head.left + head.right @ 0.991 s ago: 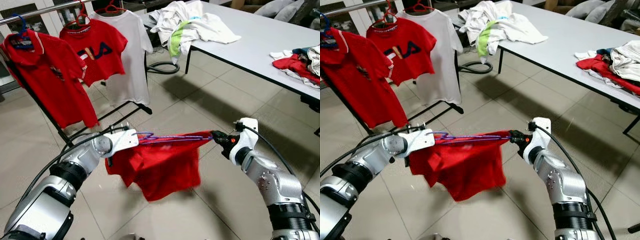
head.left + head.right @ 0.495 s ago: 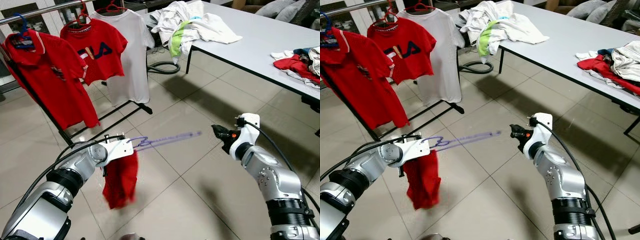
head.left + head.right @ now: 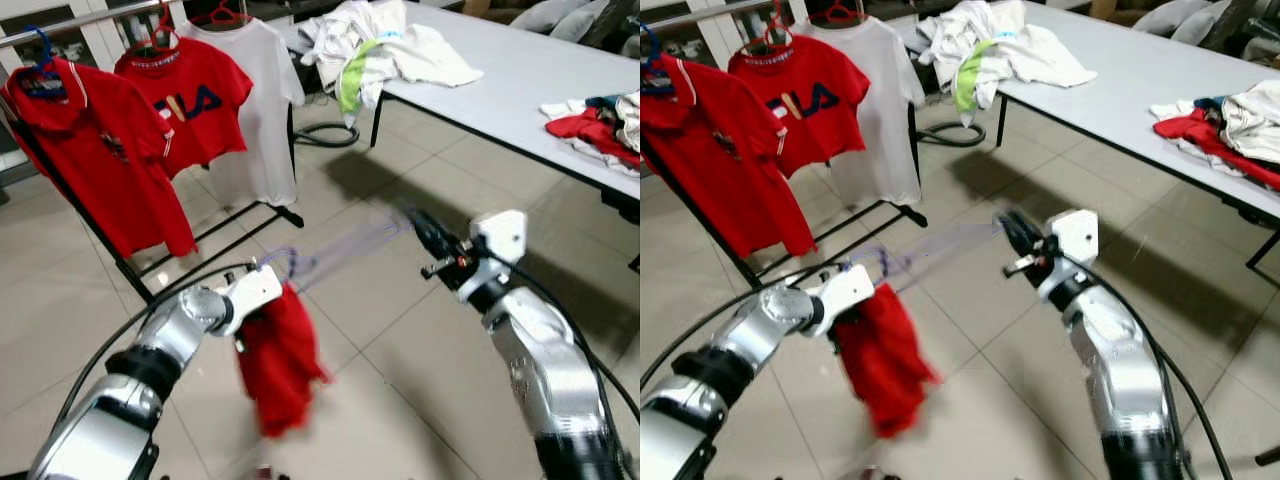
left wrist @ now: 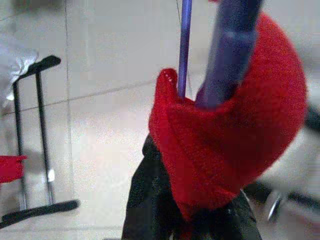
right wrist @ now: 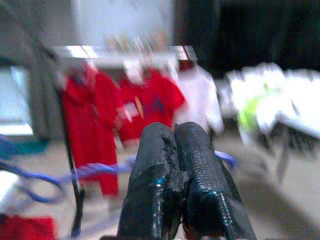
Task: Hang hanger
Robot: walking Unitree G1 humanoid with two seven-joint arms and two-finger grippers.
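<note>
Left gripper (image 3: 268, 285) holding hanger (image 3: 335, 252), rack (image 3: 150, 275) beside

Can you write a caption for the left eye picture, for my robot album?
Left gripper holds a purple hanger with a bunched red shirt dangling, right gripper shut nearby, before the clothes rack.

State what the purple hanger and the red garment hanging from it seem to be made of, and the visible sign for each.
Purple hanger: probably plastic, smooth with an even, slightly glossy colour.
Red garment: knitted fabric, matte; it droops limply in folds, and the left wrist view shows a fine, fuzzy weave.
</note>
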